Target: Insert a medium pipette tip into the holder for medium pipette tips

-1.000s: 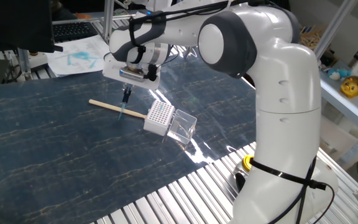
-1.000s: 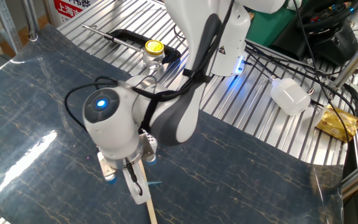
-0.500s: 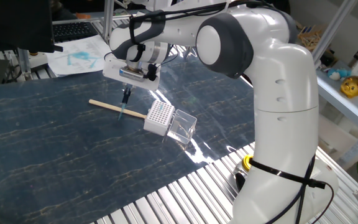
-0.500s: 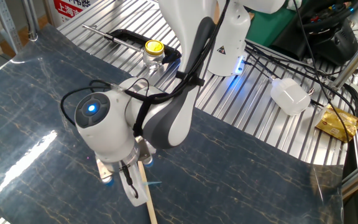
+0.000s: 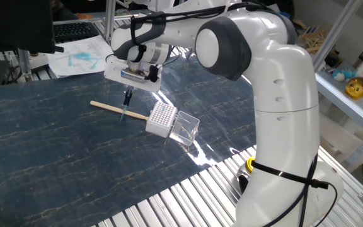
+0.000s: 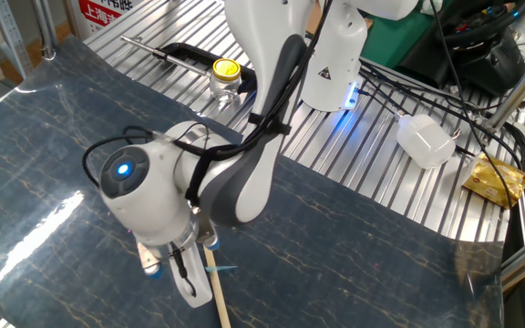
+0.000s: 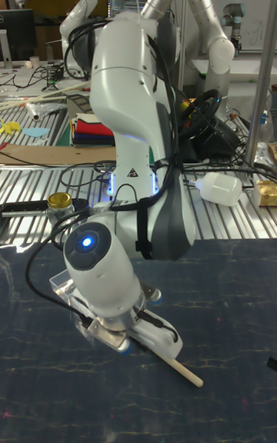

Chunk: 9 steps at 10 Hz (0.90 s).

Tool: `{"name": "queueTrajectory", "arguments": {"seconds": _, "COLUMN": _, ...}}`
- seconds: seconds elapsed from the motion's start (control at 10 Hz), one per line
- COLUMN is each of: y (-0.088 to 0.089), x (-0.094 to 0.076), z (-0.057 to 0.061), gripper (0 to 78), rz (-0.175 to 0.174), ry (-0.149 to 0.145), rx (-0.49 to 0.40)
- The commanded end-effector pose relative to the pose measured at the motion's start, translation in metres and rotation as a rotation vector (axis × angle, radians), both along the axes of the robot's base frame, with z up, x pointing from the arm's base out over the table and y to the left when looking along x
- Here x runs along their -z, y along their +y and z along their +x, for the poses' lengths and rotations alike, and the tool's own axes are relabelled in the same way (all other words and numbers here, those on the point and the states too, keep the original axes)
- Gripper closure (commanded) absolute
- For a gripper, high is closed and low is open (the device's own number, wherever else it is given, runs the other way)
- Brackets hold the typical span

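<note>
The medium pipette tip is a pale blue sliver lying across the tan wooden stick on the dark mat. In the other fixed view the tip pokes out to the right of the stick. My gripper points straight down with its dark fingers close together, right at the tip's upper end. I cannot tell whether they grip the tip. The holder is a white box with a grid of holes just right of the gripper. Its clear lid is folded open.
A yellow-capped jar and a black tool lie on the metal slats behind the mat. In the tall fixed view the wrist hides most of the holder; only its clear lid's corner shows.
In the other fixed view the wrist and forearm have swung left and slightly lower. The fingertips, the tip, the stick and the holder have barely moved.
</note>
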State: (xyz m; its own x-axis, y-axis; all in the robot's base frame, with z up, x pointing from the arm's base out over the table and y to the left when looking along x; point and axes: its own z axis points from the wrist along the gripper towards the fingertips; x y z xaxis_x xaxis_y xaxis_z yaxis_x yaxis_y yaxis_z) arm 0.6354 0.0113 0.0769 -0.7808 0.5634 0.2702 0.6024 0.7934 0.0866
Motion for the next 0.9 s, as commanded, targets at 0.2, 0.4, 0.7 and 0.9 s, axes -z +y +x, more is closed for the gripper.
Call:
{"name": "queueTrajectory", "arguments": {"seconds": 0.2, "y": -0.0014, "x": -0.0023, "z": 0.0036, "gripper": 77.6, "rz": 0.016, "ry": 0.022, "rx": 0.004}}
{"name": "queueTrajectory", "arguments": {"seconds": 0.4, "y": -0.0012, "x": -0.0034, "z": 0.0038, "gripper": 77.6, "rz": 0.015, "ry": 0.029, "rx": 0.007}}
{"name": "queueTrajectory", "arguments": {"seconds": 0.7, "y": -0.0009, "x": -0.005, "z": 0.004, "gripper": 77.6, "rz": 0.019, "ry": 0.044, "rx": 0.005}}
{"name": "queueTrajectory", "arguments": {"seconds": 0.9, "y": -0.0009, "x": -0.005, "z": 0.004, "gripper": 77.6, "rz": 0.022, "ry": 0.047, "rx": 0.005}}
